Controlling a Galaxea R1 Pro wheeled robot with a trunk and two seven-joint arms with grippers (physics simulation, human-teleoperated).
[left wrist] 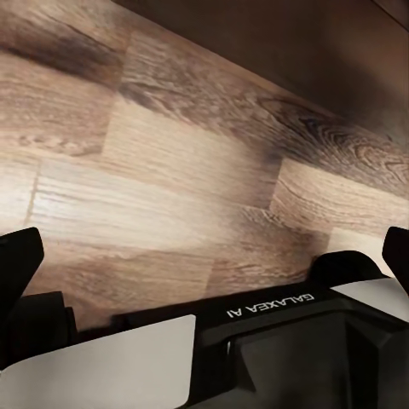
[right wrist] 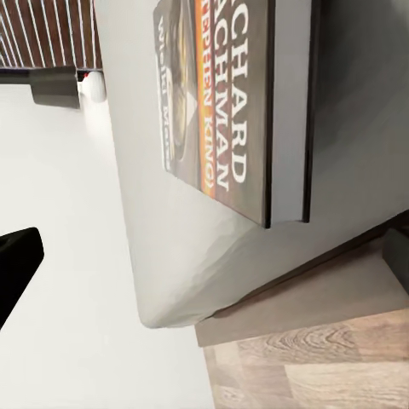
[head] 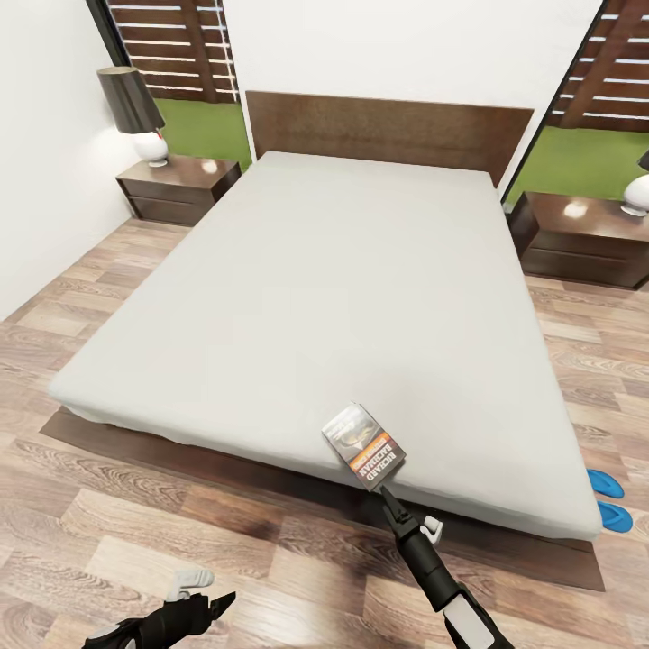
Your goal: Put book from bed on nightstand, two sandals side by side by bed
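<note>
The book [head: 362, 444], dark-covered with an orange band and white lettering, lies on the near edge of the bed's pale mattress [head: 333, 288]. My right gripper [head: 386, 492] reaches up to its near corner. In the right wrist view the book [right wrist: 230, 111] sits close ahead, one black finger [right wrist: 17, 264] stands far off to its side, and the jaws look open. Two blue sandals [head: 604, 483] [head: 615, 516] lie on the floor by the bed's near right corner. My left gripper [head: 203, 595] hangs low over the floor, and its spread fingers [left wrist: 17, 268] show it open.
Dark nightstands stand on both sides of the headboard, the left one [head: 180, 185] and the right one [head: 586, 236], each with a lamp [head: 137, 113] on top. The dark bed frame [head: 225, 464] juts out past the mattress. Wood floor [head: 135, 532] lies around the bed.
</note>
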